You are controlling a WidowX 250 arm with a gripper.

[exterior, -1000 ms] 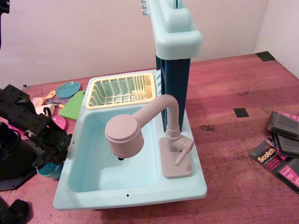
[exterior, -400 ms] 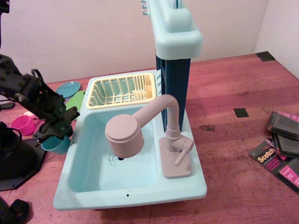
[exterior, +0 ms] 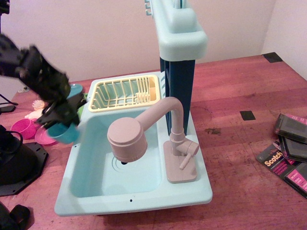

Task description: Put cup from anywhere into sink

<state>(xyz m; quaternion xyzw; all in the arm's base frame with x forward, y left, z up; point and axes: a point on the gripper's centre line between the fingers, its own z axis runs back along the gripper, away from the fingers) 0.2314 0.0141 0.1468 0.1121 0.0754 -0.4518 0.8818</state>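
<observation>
The small teal-blue cup (exterior: 64, 132) hangs in the air, held by my black gripper (exterior: 60, 117), which is shut on its rim. The cup is above the left rim of the light aqua sink (exterior: 144, 196), just outside the basin's left wall. The basin holds a drain, and the beige-pink faucet (exterior: 129, 136) reaches over it. The pale yellow dish rack (exterior: 125, 92) sits at the back of the sink.
A magenta cup (exterior: 24, 128) and a pink plate (exterior: 44, 136) lie left of the sink, with a green tray (exterior: 80, 106) and teal plate (exterior: 76, 90) behind my arm. The black robot base (exterior: 19, 163) is front left. Tape boxes (exterior: 288, 153) lie at right.
My gripper has lifted the teal cup off the table from beside the sink's left front and carried it up and to the right, towards the sink's left rim.
</observation>
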